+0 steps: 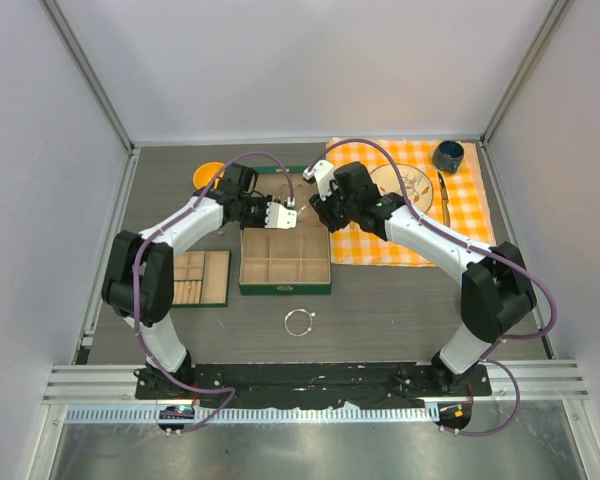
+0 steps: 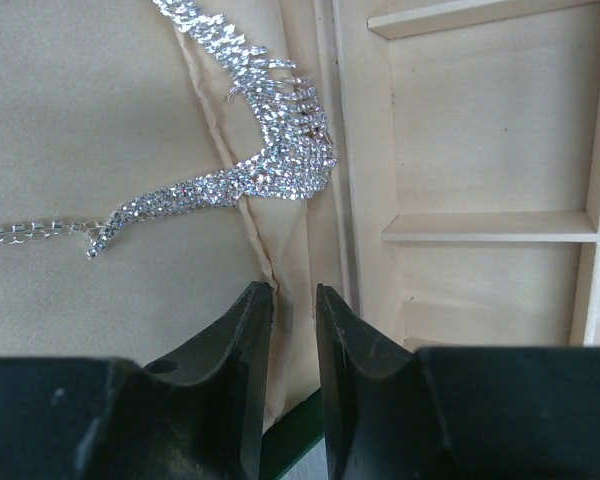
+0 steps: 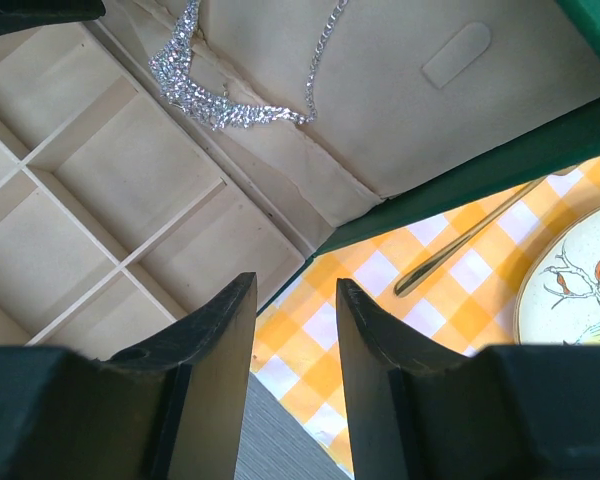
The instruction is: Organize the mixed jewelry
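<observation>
A sparkling silver necklace (image 2: 270, 150) lies against the beige lining of the open lid (image 3: 400, 120) of the green jewelry box (image 1: 285, 288). It also shows in the right wrist view as a glittering V, the necklace (image 3: 205, 95). My left gripper (image 2: 293, 290) hovers just below it, its jaws a narrow gap apart with nothing between them. Over the box's right corner and the checked cloth, my right gripper (image 3: 295, 285) stands open and empty. A thin silver bangle (image 1: 298, 322) lies on the table in front of the box. Both grippers (image 1: 283, 215) (image 1: 317, 200) meet above the box's back edge.
The box's beige compartments (image 2: 480, 130) show nothing in them. An orange checked cloth (image 1: 420, 245) at the right carries a plate (image 1: 410, 185), a gold fork (image 3: 460, 250) and a dark cup (image 1: 447, 156). A second tray (image 1: 202, 278) sits left of the box, and an orange bowl (image 1: 209, 174) behind it.
</observation>
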### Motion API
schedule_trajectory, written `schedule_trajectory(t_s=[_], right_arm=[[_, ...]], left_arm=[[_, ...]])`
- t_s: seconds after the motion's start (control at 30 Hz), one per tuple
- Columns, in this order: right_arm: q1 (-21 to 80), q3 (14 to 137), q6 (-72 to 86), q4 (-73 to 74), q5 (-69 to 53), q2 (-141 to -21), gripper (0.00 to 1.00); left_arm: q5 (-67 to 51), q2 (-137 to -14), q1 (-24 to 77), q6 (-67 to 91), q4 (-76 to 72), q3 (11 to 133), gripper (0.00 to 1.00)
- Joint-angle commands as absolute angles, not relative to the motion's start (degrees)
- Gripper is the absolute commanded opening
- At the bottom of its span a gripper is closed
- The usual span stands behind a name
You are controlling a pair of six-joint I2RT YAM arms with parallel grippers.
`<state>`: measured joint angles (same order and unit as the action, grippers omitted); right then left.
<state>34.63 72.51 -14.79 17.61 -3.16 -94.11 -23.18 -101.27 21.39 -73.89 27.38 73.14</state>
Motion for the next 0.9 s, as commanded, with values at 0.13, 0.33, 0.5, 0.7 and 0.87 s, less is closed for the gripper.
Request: schedule_trajectory(t_s=[0.13, 0.33, 0.5, 0.7, 0.87], right_arm=[[34.37, 72.33, -14.06, 15.03, -3.87, -91.67, 0.43], [34.37, 72.33, -13.97, 15.12, -4.04, -91.76, 0.43], [34.37, 72.25, -13.97, 15.03, -4.04, -91.84, 0.43], [34.28, 72.33, -13.89, 15.12, -4.22, -91.85, 0.43], [34.28, 73.21, -13.01, 15.47, -5.62, -92.37, 0.43]], left_arm=[[-20.83, -99.58, 22.15, -72.51, 23.39, 71.37, 0.27], [-20.13, -99.67, 22.5, -71.63, 20.66, 70.14, 0.22], [-20.04, -98.97, 22.85, -70.84, 19.34, 69.08, 0.12], [-19.6, -97.74, 23.29, -70.75, 18.28, 66.98, 0.0], [-19.77, -95.72, 23.38, -69.87, 18.19, 66.01, 0.0]])
